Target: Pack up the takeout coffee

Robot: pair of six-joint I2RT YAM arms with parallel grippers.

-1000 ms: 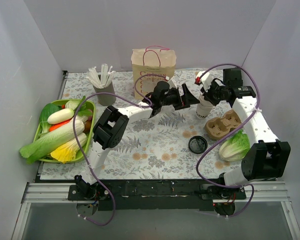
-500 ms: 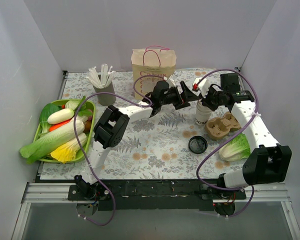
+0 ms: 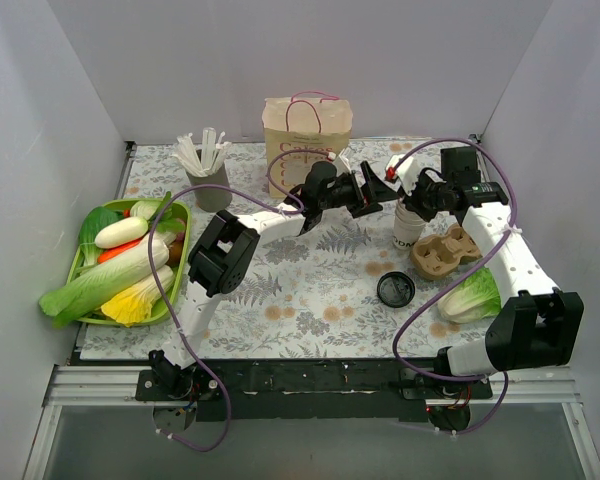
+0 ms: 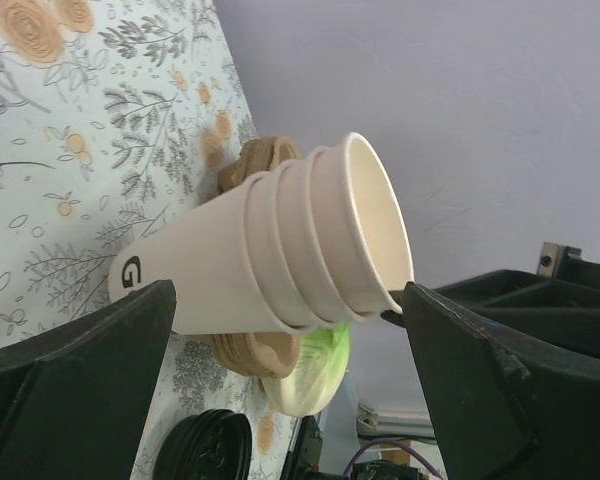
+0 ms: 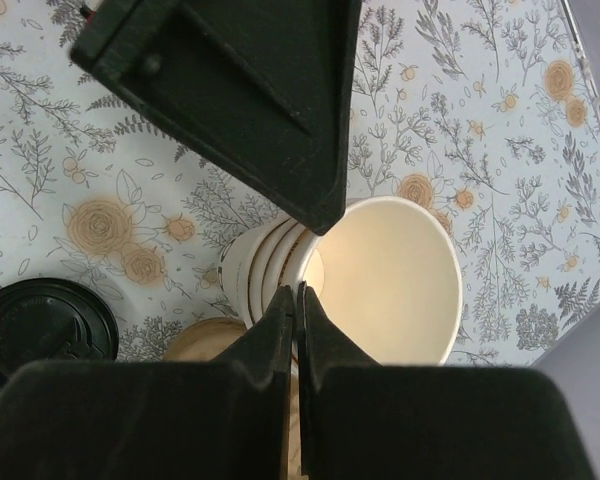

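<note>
No lidded takeout coffee is in view. The right fingers point(image 5: 288, 305) pinch the rim of the innermost cup point(image 5: 380, 270) in the stack of paper cups point(image 4: 230, 280) beside the cup carrier point(image 3: 445, 250). The left fingers point(image 4: 90, 350), spread wide just short of the stack, should clamp the outer cups before any pull.

A dark letter "G" marks the nested stack of cream paper cups point(image 4: 270, 260); the beige paper bag's point(image 3: 307, 135) pink print at twelve o'clock is illegible.
</note>
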